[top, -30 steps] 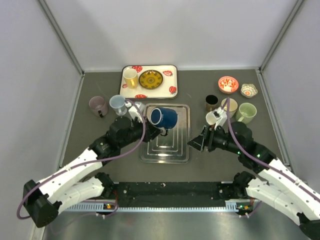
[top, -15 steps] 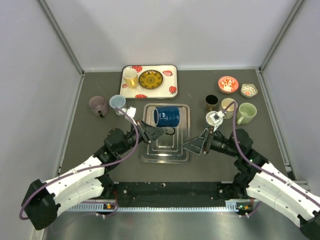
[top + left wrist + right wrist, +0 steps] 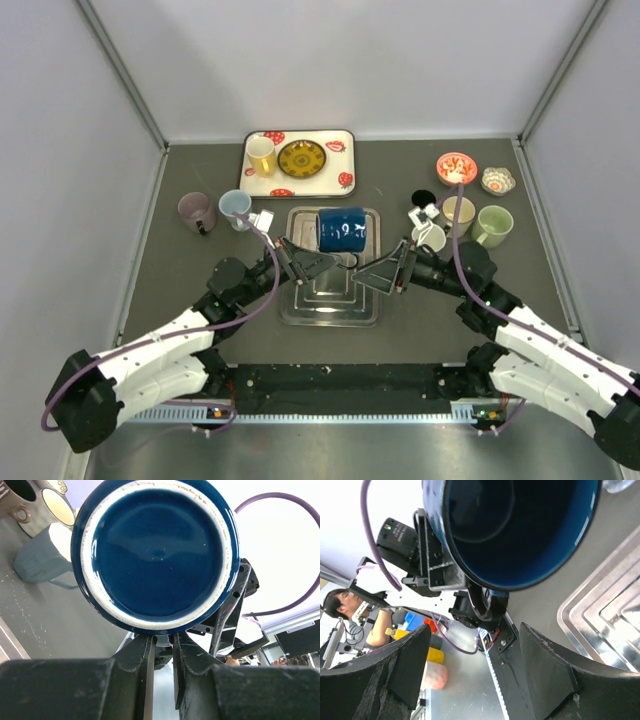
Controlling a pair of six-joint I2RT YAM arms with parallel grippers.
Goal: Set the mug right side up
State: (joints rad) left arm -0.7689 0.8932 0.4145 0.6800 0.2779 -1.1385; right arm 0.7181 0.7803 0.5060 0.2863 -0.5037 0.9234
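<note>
Obs: blue mug held on its side over the tray, 12 o'clock end; left gripper pinches its handle; right gripper spread wide at the mug's 5 o'clock. Glazed ceramic: rigid, slick, chippable (probably hefty). Best purchase: rim wall or handle.

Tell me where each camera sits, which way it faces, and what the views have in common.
Top external: fixed above and behind, facing down at the table; left arm and right arm converge on the blue mug over the metal tray.
Left wrist: on the left arm, facing along the shut left jaws, which hold the handle, toward the mug's base.
Right wrist: on the right arm, facing between the open right jaws into the mug's mouth.
Shared: both wrist views show the mug, from opposite ends.
</note>
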